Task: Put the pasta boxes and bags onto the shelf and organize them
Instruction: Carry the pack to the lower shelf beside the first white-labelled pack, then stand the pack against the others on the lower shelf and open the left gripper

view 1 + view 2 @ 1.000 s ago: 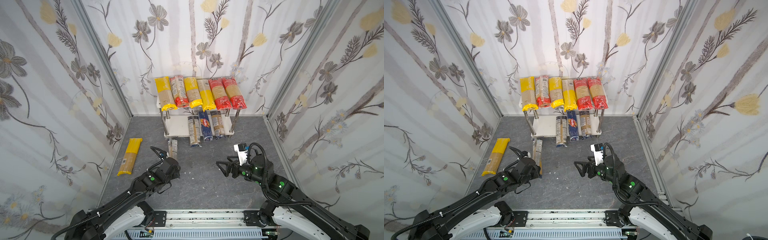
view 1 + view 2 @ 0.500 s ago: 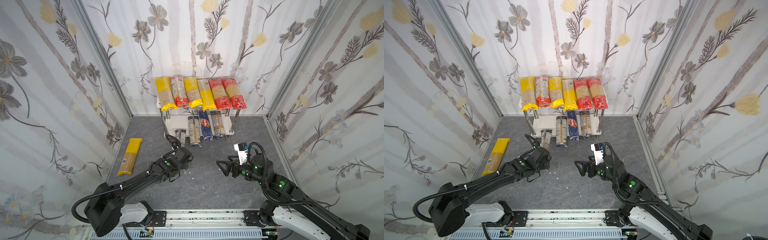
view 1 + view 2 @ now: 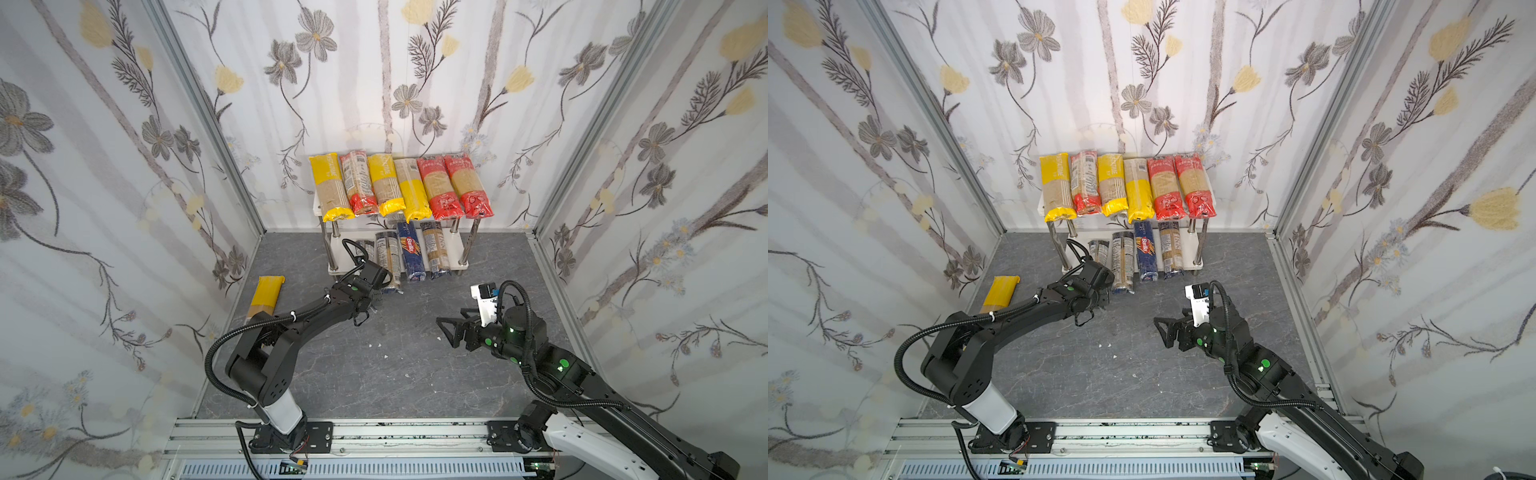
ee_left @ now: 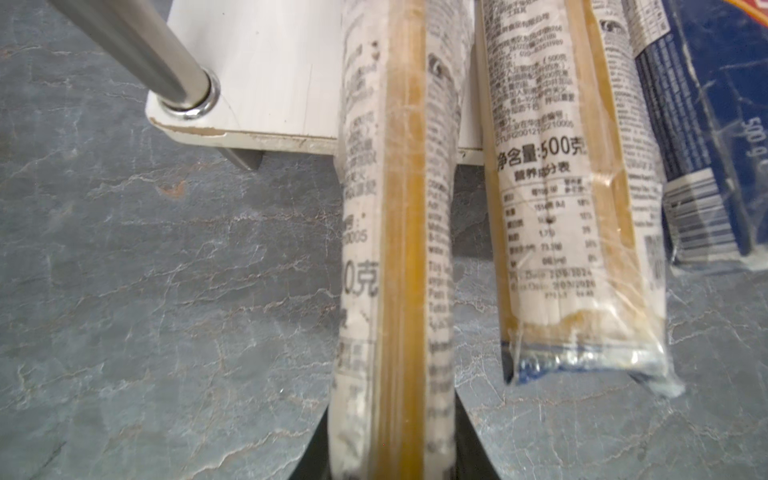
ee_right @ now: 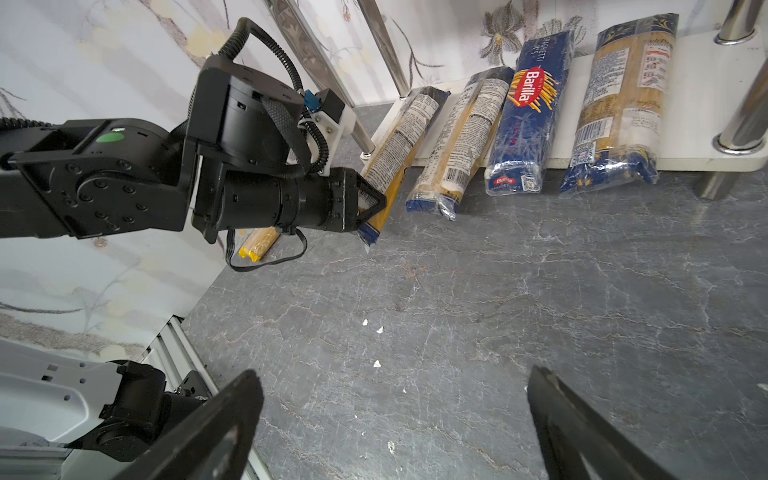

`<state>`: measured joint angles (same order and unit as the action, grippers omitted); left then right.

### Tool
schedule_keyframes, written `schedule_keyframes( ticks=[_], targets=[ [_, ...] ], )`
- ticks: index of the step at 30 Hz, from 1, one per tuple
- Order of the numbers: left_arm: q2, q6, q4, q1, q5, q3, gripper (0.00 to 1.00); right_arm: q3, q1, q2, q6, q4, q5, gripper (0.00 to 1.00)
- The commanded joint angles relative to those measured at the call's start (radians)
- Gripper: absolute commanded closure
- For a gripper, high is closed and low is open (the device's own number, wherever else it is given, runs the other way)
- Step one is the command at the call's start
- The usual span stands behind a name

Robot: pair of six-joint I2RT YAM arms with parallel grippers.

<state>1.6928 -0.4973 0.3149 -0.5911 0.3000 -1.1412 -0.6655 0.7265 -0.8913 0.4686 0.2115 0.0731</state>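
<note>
My left gripper [image 5: 374,203] is shut on the near end of a clear spaghetti bag [image 4: 395,249] with a dark-blue end. The bag's far end lies on the lower board of the shelf [image 4: 266,62], at that row's left end. Beside it lie another clear bag [image 4: 561,208], the dark-blue Barilla pack [image 5: 523,124] and one more bag [image 5: 619,99]. Both top views show several yellow and red bags [image 3: 399,187] in a row across the upper board. A yellow bag [image 3: 266,295] lies on the floor by the left wall. My right gripper [image 5: 392,374] hangs open over bare floor.
A chrome leg [image 4: 137,45] stands at the shelf's front left corner, close to the held bag. Flowered walls close in three sides. An aluminium rail [image 3: 374,432] runs along the front. Small white crumbs [image 5: 374,328] lie on the grey floor.
My left gripper has carried the bag from the floor on the left forward to the shelf, and its far end now rests on the lower board. The right arm has barely moved.
</note>
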Motion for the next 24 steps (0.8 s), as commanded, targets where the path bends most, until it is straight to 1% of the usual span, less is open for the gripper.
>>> schedule_keyframes(
  ticks=[1,8,9,13,19,24],
  targets=[
    [0.044,0.05,-0.128,0.024,0.009,-0.059,1.0,-0.012,-0.024,-0.014,-0.025,-0.003,0.017,0.0],
    [0.151,0.075,-0.138,0.061,-0.04,-0.145,1.0,-0.038,-0.078,-0.057,-0.046,-0.002,0.051,0.0],
    [0.164,0.077,-0.138,0.063,-0.047,-0.178,1.0,-0.039,-0.082,-0.06,-0.048,-0.003,0.054,0.0],
    [0.211,0.08,-0.139,0.069,-0.068,-0.22,1.0,-0.045,-0.103,-0.066,-0.054,-0.003,0.067,0.0],
    [0.249,0.064,-0.139,0.07,-0.097,-0.25,1.0,-0.043,-0.122,-0.059,-0.055,0.004,0.076,0.0],
    [0.25,0.042,-0.139,0.073,-0.077,-0.243,1.0,-0.041,-0.128,-0.045,-0.055,0.012,0.079,0.0]
  ],
)
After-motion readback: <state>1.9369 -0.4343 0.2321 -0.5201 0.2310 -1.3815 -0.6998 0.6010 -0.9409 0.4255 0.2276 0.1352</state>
